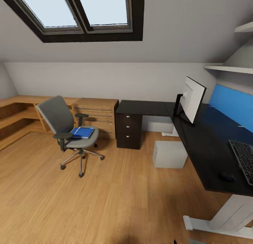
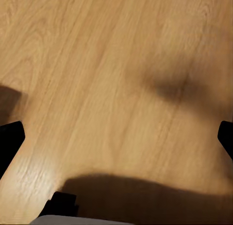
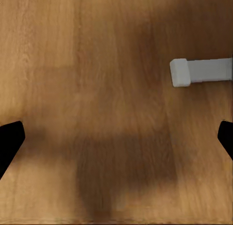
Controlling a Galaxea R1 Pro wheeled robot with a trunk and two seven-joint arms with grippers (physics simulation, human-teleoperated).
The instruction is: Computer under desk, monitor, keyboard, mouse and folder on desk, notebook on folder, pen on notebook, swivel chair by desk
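So far, from where I stand on the wooden floor (image 1: 105, 201), part of the job looks settled: the monitor (image 1: 192, 99) stands on the desk (image 1: 207, 145), the keyboard (image 1: 243, 159) lies further along its black top with the mouse (image 1: 226, 176) just beside it, and the computer (image 1: 169, 154) sits on the floor at the desk's edge, partly under it. What remains, I judge, is the swivel chair (image 1: 66, 128), well apart from the desk, with the blue folder (image 1: 83, 132) on its seat and a pale pen (image 1: 75, 130) across it; I cannot make out the notebook. My left fingers (image 2: 10, 140) and right fingers (image 3: 9, 137) hang spread wide over bare floor, holding nothing.
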